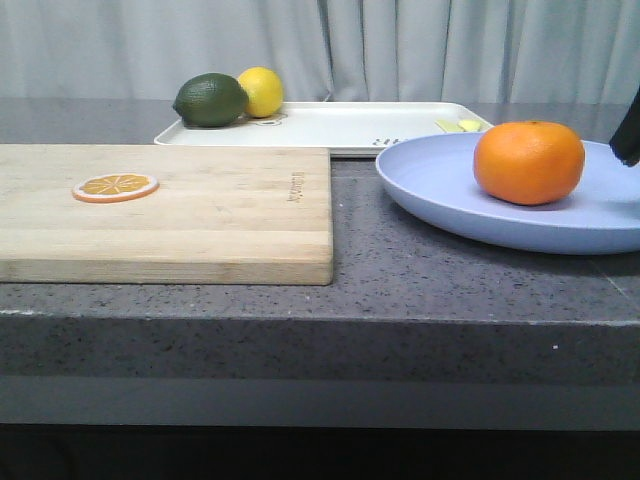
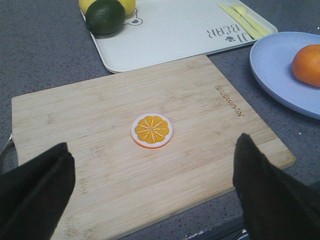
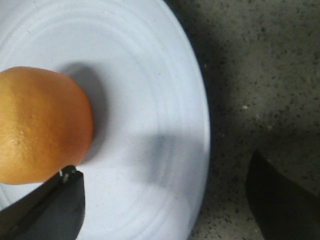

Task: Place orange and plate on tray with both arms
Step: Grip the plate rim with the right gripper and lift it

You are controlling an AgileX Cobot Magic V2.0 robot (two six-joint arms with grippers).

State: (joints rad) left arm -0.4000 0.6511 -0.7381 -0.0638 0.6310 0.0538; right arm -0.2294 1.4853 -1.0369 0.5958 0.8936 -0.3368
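Note:
The orange sits on the lavender-blue plate at the right of the counter. The off-white tray lies behind, at the back middle. My right gripper is open and straddles the plate's rim: one finger is over the plate right beside the orange, the other over the counter outside the rim. In the front view only a dark bit of it shows at the right edge. My left gripper is open and empty above the near part of the wooden cutting board.
A thin orange slice lies on the cutting board at the left. A dark green lime and a yellow lemon sit on the tray's left end, and yellow cutlery on its right end. The counter's front edge is close.

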